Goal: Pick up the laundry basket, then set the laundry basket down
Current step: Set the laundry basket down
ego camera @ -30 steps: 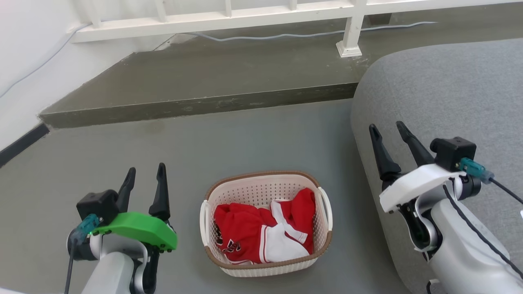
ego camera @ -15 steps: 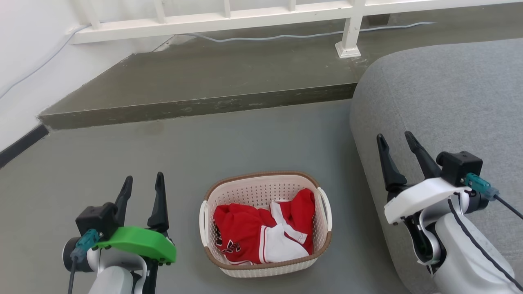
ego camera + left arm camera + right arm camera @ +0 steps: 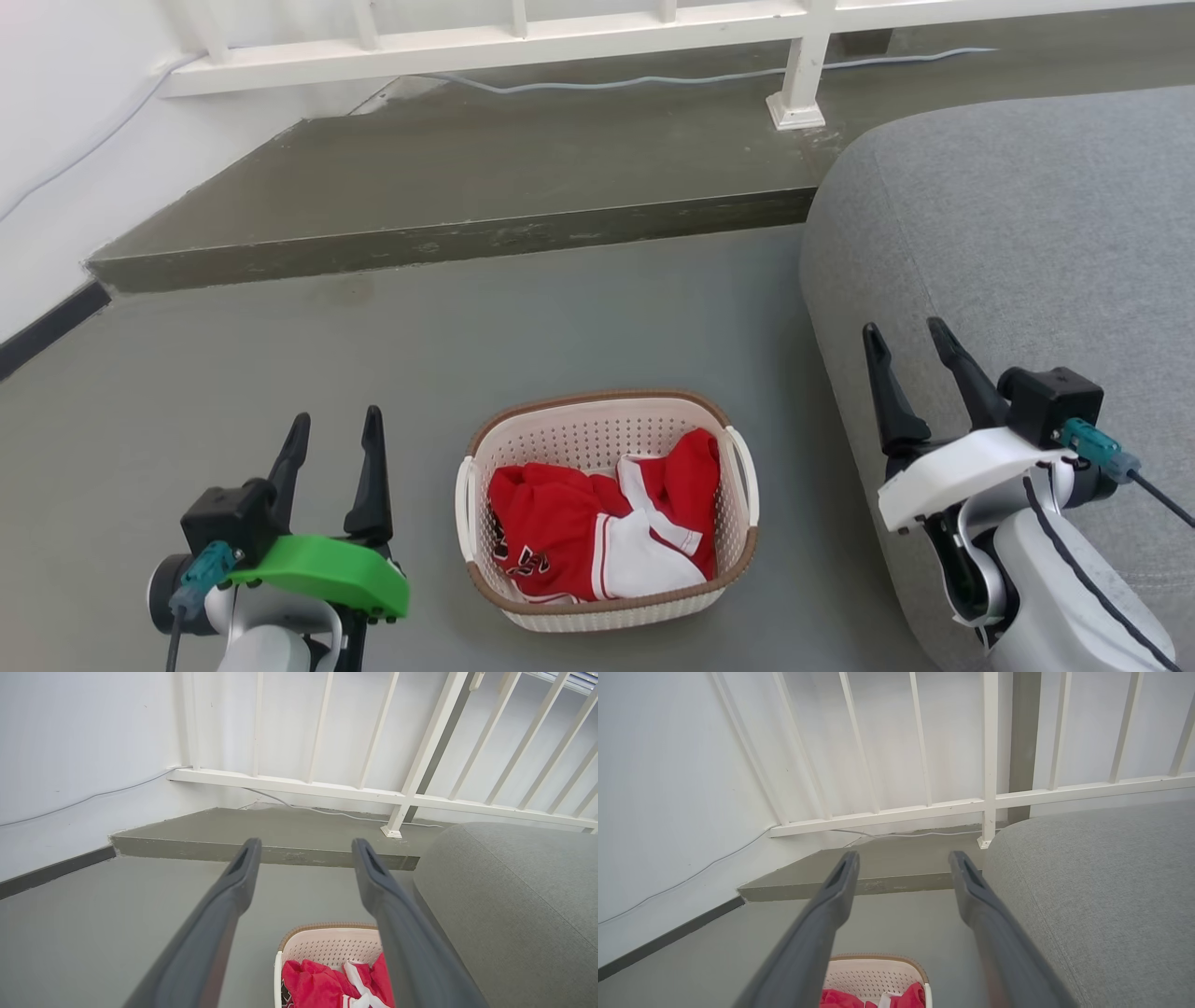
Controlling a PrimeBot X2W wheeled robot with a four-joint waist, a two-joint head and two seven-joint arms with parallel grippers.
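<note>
Two spread-fingered, empty grippers are flanking the laundry basket (image 3: 597,434): left gripper (image 3: 337,414), right gripper (image 3: 904,325), neither touching. It is sitting on the floor (image 3: 560,317), clothes (image 3: 597,541) hiding its bottom, wrist views cropping its near end.

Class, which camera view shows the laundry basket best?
The head view: the whole laundry basket shows, rim, handles and red clothes. Both wrist views crop it to its far end at the bottom edge.

Left arm (image 3: 257,644) and right arm (image 3: 1064,597) low, jaws apart, empty
</note>
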